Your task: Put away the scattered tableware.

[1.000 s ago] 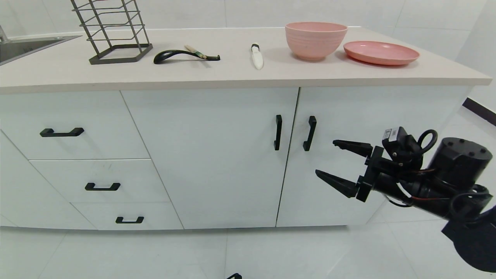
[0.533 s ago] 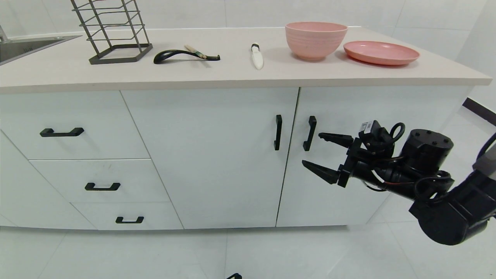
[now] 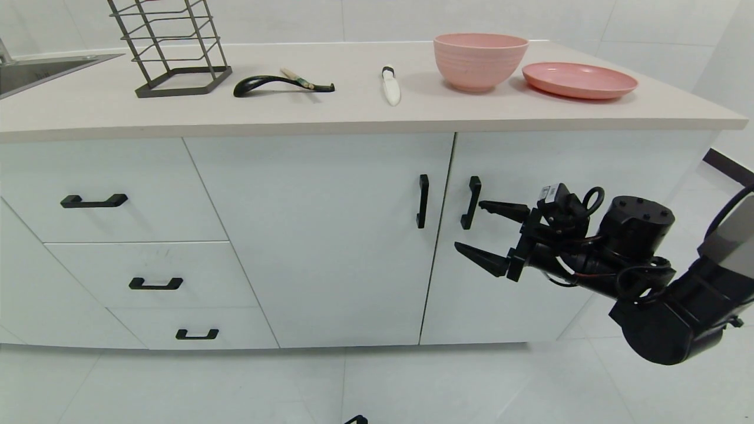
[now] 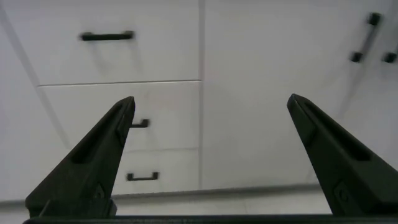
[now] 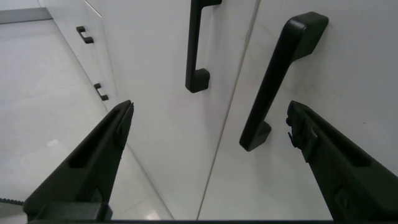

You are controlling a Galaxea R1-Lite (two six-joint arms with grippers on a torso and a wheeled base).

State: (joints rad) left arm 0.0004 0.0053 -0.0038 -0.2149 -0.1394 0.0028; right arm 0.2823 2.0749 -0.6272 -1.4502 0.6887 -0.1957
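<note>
On the counter lie a pink bowl [image 3: 480, 60], a pink plate [image 3: 579, 80], a white knife [image 3: 390, 87], a black ladle [image 3: 277, 84] and a wooden-handled utensil [image 3: 296, 78] across it. Below, my right gripper [image 3: 481, 231] stands open in front of the right cabinet door, just right of its black handle [image 3: 470, 202]. In the right wrist view that gripper [image 5: 210, 123] frames the right door handle [image 5: 280, 81] and the left door handle [image 5: 198, 43], touching neither. My left gripper [image 4: 211, 114] is open, facing the drawer fronts with nothing between its fingers.
A black wire rack [image 3: 171, 47] stands at the counter's back left beside a steel sink [image 3: 41, 69]. Three drawers with black handles [image 3: 94, 201] fill the cabinet's left side. White tiled floor [image 3: 353, 383] lies below.
My right arm has moved left toward the right cabinet door handle, with most of the travel in the first half second. Its fingers stay open.
</note>
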